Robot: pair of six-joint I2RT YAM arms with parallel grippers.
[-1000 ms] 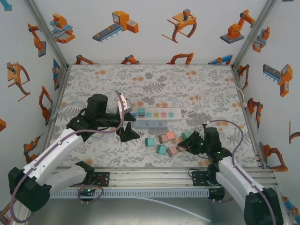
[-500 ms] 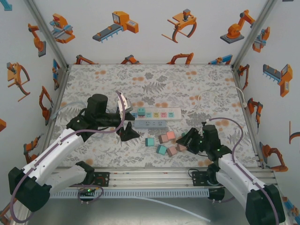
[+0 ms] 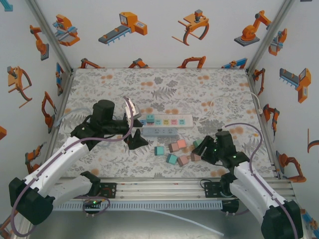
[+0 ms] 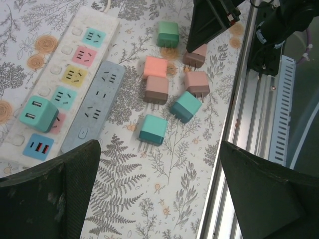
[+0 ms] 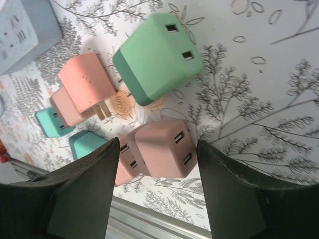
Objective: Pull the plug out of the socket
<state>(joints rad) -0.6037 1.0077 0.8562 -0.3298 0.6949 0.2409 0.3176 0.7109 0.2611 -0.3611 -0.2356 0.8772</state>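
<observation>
On the floral-patterned bench (image 3: 199, 89), a teal cube plug (image 4: 39, 113) sat in the white plastic power strip (image 4: 110, 22); left gripper (image 4: 159, 167) and right gripper (image 5: 157, 159) gaped, released.

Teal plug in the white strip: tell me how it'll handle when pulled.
The teal plug looks rigid and boxy, so it probably won't flex. The white power strip seems unfastened and may lift along. Smooth faces might slip.

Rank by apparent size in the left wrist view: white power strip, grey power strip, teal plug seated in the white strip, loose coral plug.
1. White plastic power strip
2. Grey plastic power strip
3. Teal cube plug
4. Coral cube plug
</observation>
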